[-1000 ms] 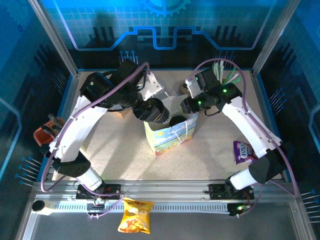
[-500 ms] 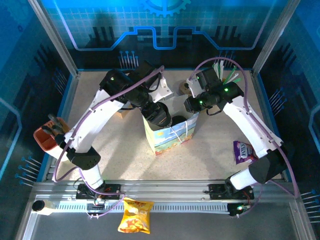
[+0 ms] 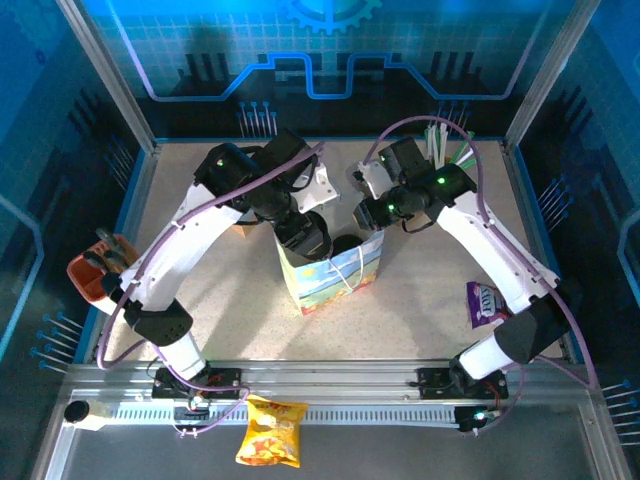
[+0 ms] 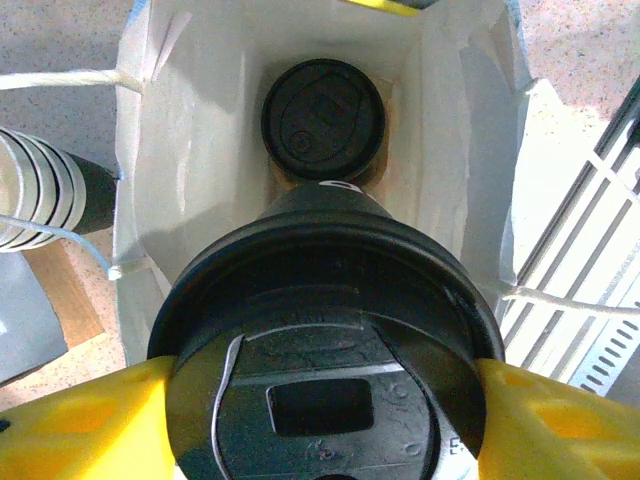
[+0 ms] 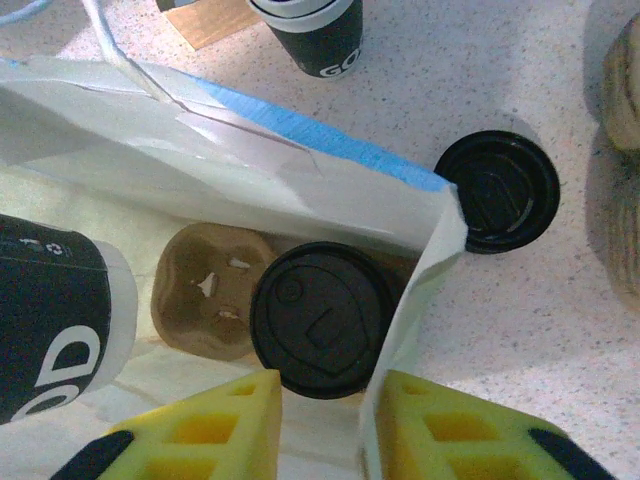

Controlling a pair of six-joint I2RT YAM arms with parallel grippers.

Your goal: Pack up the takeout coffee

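Observation:
My left gripper (image 4: pixel 325 400) is shut on the takeout coffee (image 4: pixel 320 330), its yellow fingers (image 4: pixel 85 420) pressing both sides of the black lid. The cup hangs in the mouth of the paper bag (image 3: pixel 330 275). Below it in the bag stands a second black-lidded cup (image 4: pixel 322 120), seated in a brown cup carrier (image 5: pixel 205 290) with one free pocket. In the right wrist view the held cup's dark side (image 5: pixel 50 320) shows at the left. My right gripper (image 5: pixel 332 400) is open and straddles the bag's rim (image 5: pixel 415 290), one finger inside and one outside.
A stack of cups (image 4: pixel 40 200) and a wooden block (image 5: pixel 215 20) stand just beyond the bag. A bare black lid (image 5: pixel 497 190) lies on the table beside the bag's corner. A purple snack pack (image 3: pixel 484 303) lies at the right, and a yellow chip bag (image 3: pixel 270 443) at the front rail.
My left arm has lowered the cup slightly into the bag's mouth. The bag and my right gripper on its rim have shifted slightly left.

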